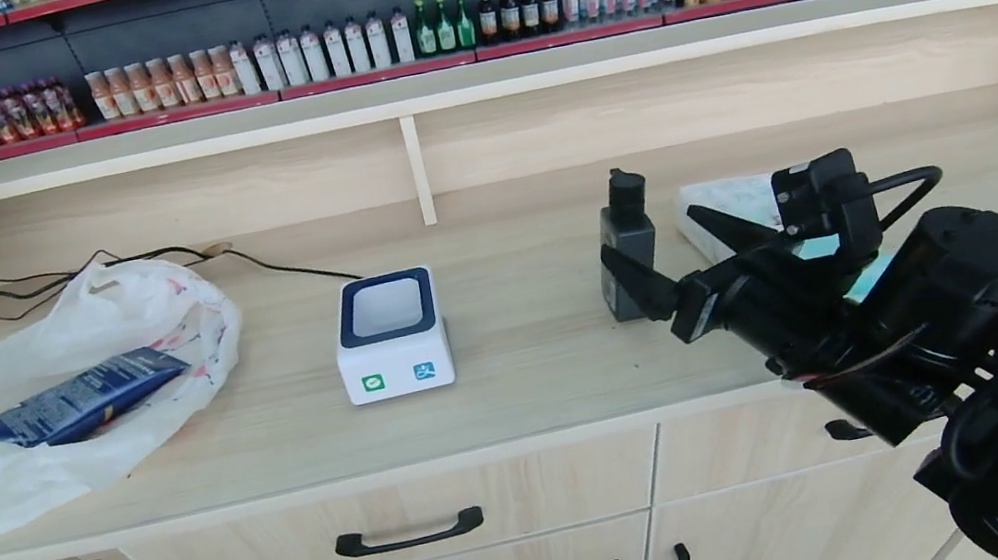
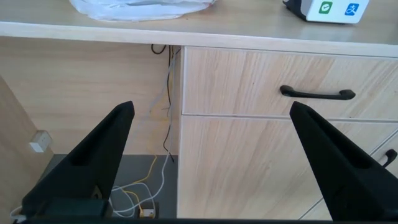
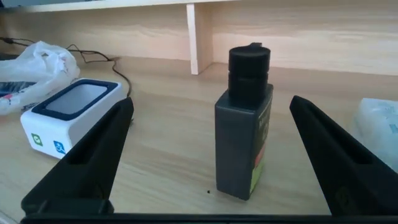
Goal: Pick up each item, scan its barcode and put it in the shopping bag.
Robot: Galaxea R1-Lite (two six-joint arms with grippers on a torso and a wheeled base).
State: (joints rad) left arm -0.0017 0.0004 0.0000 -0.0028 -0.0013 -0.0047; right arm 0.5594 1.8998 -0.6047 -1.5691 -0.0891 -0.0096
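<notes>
Both open, we noted: left end effector (image 2: 211, 107) low, right end effector (image 1: 646, 231) faced dark bottle (image 3: 244, 143); off-centre closing could topple it

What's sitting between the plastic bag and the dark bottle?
The white scanner box sits between the bag and the bottle, in the head view.

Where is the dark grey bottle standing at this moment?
In the head view the dark grey bottle stands upright on the counter, on the robot's right. It is to the right of the white scanner and just left of a white packet.
</notes>
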